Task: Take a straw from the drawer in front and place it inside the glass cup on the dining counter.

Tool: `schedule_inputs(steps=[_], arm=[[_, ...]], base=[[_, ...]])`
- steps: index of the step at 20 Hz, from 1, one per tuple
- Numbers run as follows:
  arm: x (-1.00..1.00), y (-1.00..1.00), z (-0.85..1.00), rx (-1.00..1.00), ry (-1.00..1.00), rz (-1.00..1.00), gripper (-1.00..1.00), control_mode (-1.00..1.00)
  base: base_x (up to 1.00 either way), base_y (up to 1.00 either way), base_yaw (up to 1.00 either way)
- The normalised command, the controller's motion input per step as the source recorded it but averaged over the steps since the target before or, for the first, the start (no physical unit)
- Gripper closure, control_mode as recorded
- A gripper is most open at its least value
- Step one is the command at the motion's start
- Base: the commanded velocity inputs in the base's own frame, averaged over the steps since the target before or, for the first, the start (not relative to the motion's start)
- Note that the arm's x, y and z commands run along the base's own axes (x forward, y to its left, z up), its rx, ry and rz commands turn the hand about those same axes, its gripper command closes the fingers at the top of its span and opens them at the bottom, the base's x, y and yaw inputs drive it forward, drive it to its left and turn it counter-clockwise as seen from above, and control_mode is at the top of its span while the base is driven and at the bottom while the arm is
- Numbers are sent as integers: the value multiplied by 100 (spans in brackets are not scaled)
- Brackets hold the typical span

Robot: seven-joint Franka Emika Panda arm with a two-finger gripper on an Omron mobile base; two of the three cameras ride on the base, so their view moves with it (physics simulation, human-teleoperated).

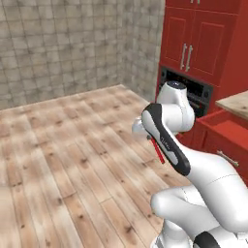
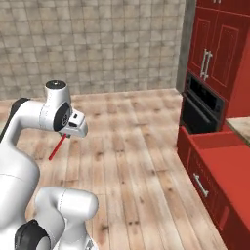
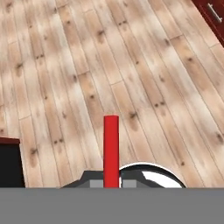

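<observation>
The thin, straight, bright red straw (image 3: 111, 151) is pinched between the fingers (image 3: 97, 180) of the white arm's two-finger gripper (image 2: 64, 135), which are pressed onto its base. In the hand view its long axis runs straight out toward 12 o'clock, along the gripper's own line. In the right base view the straw slants from the gripper down toward 7 o'clock; in the left base view it points toward 5 o'clock, above the pale wooden plank floor (image 2: 132, 161).

The wide red wooden drawer (image 2: 222, 168) stands pulled open at 3 o'clock, below the black wall oven (image 2: 200, 108) and the tall red cabinet doors (image 2: 215, 44). An edge of beige marbled desk (image 1: 237, 104) shows at 2 o'clock in the left base view. No glass cup or dining counter is visible, so the carry judged to follow needs the base to turn; the open drawer front is the nearest obstacle to that swing.
</observation>
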Motion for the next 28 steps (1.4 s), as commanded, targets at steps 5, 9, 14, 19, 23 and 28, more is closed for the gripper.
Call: schedule_inputs(steps=[5,9,14,19,23,28], arm=[[0,0,0,0,0,0,100,100],[0,0,0,0,0,0,100,100],[0,0,0,0,0,0,100,100],[0,0,0,0,0,0,100,100],[0,0,0,0,0,0,100,100],[0,0,0,0,0,0,100,100]], base=[[0,8,65],[0,8,63],[0,8,61],[9,7,56],[49,9,30],[94,0,3]])
